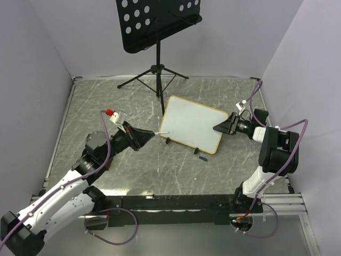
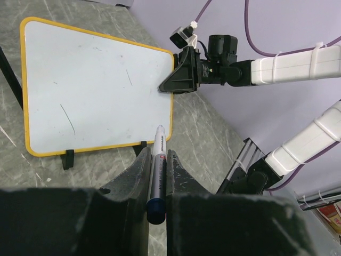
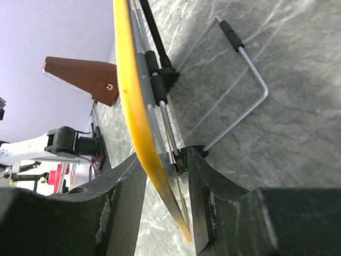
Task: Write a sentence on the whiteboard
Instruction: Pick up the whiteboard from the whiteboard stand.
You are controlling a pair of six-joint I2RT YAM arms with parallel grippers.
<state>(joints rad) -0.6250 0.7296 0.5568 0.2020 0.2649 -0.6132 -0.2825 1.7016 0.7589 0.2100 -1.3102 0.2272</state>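
The whiteboard [image 1: 192,124] stands tilted on little black feet mid-table, with a yellow frame. Its white face [image 2: 96,90] bears only two faint thin strokes, and no sentence is in view on it. My left gripper [image 1: 152,134] sits just left of the board, shut on a white marker [image 2: 160,140] with a dark blue end, its tip pointing at the board's lower edge. My right gripper [image 1: 217,128] is at the board's right edge. In the right wrist view its fingers [image 3: 162,157] straddle the yellowish frame edge [image 3: 133,96], open, with gaps on both sides.
A black perforated music stand [image 1: 157,21] rises at the back, its tripod legs [image 1: 154,74] spread on the table just behind the board. A small blue cap [image 1: 202,158] lies in front of the board. A wire prop [image 3: 240,96] juts out behind the board.
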